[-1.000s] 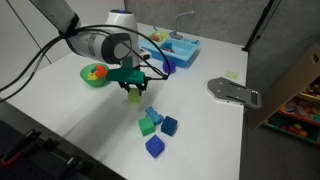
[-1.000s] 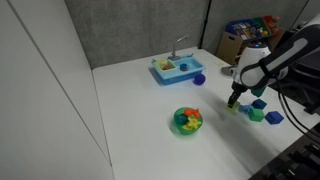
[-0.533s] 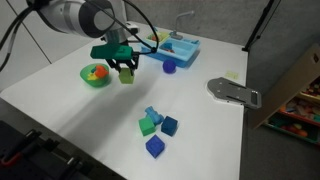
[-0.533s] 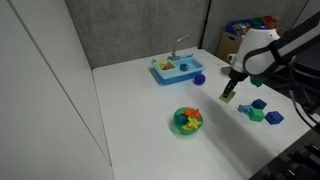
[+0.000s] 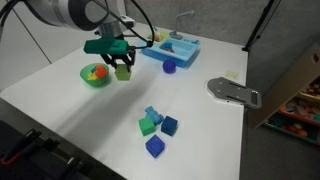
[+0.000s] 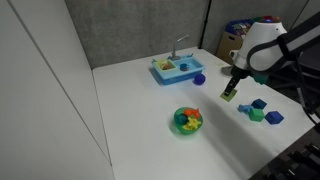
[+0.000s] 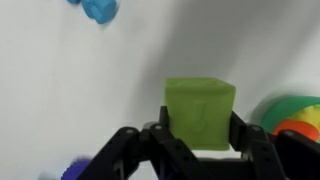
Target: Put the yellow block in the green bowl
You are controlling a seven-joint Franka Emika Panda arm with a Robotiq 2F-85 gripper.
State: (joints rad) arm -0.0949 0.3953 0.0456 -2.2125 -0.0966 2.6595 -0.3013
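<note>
The gripper (image 5: 122, 68) is clamped on the yellow block (image 5: 123, 72), holding it in the air above the white surface (image 5: 200, 130). The wrist view shows this plainly: the yellow block (image 7: 200, 110) sits squeezed between the two dark fingers (image 7: 156, 138), and the rim of the green bowl (image 7: 276, 106) shows at the right edge.

A second ago the gripper hung low, close over the cluster of blue and green blocks (image 5: 155, 125). Half a second ago it had risen and swung toward the green bowl (image 5: 87, 79). Now it has edged a little further that way, so in an exterior view the block appears just beside the bowl's rim, not yet over it. In an exterior view the gripper (image 6: 229, 95) has hardly shifted since half a second ago and stays apart from the green bowl (image 6: 177, 125), which already holds some coloured pieces.

The cluster of blocks (image 6: 262, 112), the light blue tray (image 5: 186, 52) and the small purple piece (image 5: 168, 67) lie where they were.
</note>
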